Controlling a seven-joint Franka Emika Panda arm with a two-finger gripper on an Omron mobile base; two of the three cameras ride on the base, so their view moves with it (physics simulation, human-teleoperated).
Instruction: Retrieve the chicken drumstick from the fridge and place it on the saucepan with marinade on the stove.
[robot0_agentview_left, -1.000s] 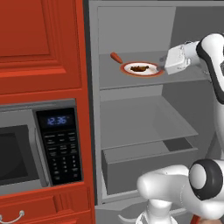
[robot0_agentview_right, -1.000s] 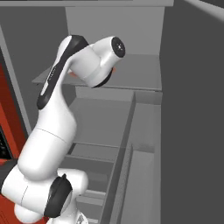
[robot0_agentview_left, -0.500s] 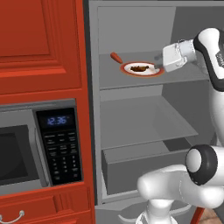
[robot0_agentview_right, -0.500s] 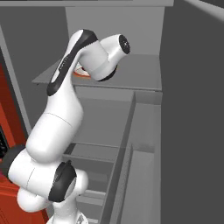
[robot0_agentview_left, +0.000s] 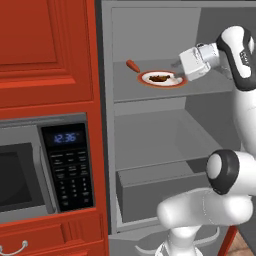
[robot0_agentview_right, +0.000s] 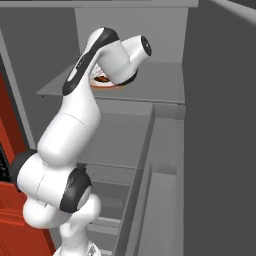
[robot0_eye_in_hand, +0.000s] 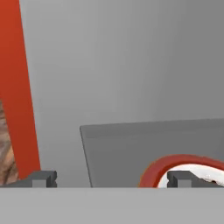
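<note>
Open fridge (robot0_agentview_left: 150, 130) dead ahead, grey inside, door swung away. Up on the top shelf (robot0_agentview_left: 200, 90): a white orange-rimmed plate (robot0_agentview_left: 148, 78) with the chicken drumstick (robot0_agentview_left: 159, 78) lying dark and lumpy in its middle. Just behind the plate's left rim, touching or nearly so, a short orange stick (robot0_agentview_left: 133, 65) lying at a slant.

Gripper (robot0_agentview_left: 176, 76) reaching in from the right at shelf height, right at the plate's right edge, close beside the drumstick. Fingertips (robot0_eye_in_hand: 43, 178) spread wide in the hand view, one at far left, the other over the plate's orange rim (robot0_eye_in_hand: 175, 164) at lower right. Nothing between them, nothing held. Whether the tips touch the plate: cannot tell.

From the right base view, arm arched high over the shelf, white wrist covering most of the plate, only a part with some of the dark drumstick peeking out between forearm and wrist.

Lower down in the fridge: a bare middle shelf (robot0_agentview_left: 155, 145), then a grey drawer (robot0_agentview_left: 160, 187) at the bottom, partly behind the arm's elbow. Off to the left, red cabinets (robot0_agentview_left: 45, 50) and a black-fronted microwave (robot0_agentview_left: 45, 170) with its clock lit.
</note>
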